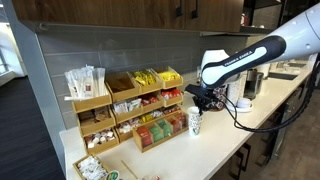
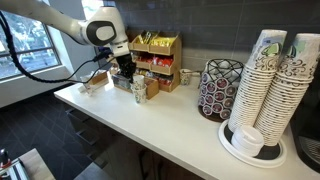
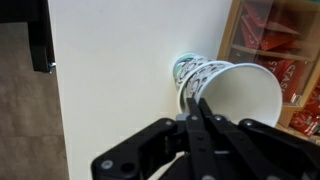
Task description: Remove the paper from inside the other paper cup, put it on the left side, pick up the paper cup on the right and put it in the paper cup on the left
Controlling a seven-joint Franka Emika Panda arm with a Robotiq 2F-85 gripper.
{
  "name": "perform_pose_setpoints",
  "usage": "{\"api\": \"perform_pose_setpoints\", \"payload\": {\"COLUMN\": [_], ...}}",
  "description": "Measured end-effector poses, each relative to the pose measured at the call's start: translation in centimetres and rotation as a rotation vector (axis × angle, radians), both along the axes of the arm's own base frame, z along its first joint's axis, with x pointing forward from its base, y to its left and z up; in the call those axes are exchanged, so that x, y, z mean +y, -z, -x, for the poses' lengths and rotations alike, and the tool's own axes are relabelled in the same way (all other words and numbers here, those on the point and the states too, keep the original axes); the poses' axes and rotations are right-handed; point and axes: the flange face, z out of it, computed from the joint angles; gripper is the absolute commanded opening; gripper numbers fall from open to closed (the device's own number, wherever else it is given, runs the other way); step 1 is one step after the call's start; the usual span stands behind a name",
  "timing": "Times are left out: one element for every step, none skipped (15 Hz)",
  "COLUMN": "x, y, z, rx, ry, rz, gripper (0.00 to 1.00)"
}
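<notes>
My gripper [image 3: 196, 108] is shut on the rim of a patterned white paper cup [image 3: 240, 92], whose empty inside faces the wrist camera. A second patterned paper cup [image 3: 184, 67] stands right behind it, touching or overlapping it; I cannot tell whether the held cup sits inside it. In both exterior views the gripper [image 1: 200, 101] [image 2: 127, 72] hangs just above the cups [image 1: 195, 122] [image 2: 138, 90] on the white counter. A small pale object [image 2: 85, 88] lies on the counter beside them; it is too small to tell whether it is the paper.
Wooden snack racks [image 1: 130, 105] [image 2: 158, 58] stand against the wall right behind the cups. A pod carousel [image 2: 218, 88] and tall stacks of paper cups [image 2: 270, 75] stand further along the counter. The counter edge [image 3: 55, 100] is close to the cups.
</notes>
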Motion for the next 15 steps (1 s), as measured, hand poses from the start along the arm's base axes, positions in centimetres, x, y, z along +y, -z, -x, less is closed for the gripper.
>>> {"api": "perform_pose_setpoints", "payload": {"x": [-0.2,-0.3,-0.4,-0.5,-0.6,-0.7,-0.8,-0.8,-0.7,-0.6,-0.4,0.0,0.4,0.9,1.6], "y": [-0.2,-0.6,-1.2,-2.1,-3.0,-4.0,-5.0,-5.9,-6.8,-7.6,-8.3,-8.9,-9.3,-9.7,-9.9], "z": [0.3,0.5,0.8,1.1,1.5,2.0,2.6,3.2,3.8,4.3,4.9,5.4,5.8,6.2,6.5], "rx": [-0.003,-0.01,-0.024,-0.046,-0.069,-0.089,-0.109,-0.126,-0.142,-0.157,-0.172,-0.187,-0.202,-0.216,-0.228], "ry": [0.003,0.003,0.0,-0.006,-0.012,-0.018,-0.02,-0.021,-0.027,-0.038,-0.057,-0.085,-0.121,-0.167,-0.22], "rz": [0.001,0.004,0.015,0.037,0.056,0.072,0.08,0.082,0.085,0.088,0.09,0.09,0.086,0.077,0.064], "gripper": [0.01,0.01,0.01,0.01,0.01,0.01,0.01,0.01,0.01,0.01,0.01,0.01,0.01,0.01,0.01]}}
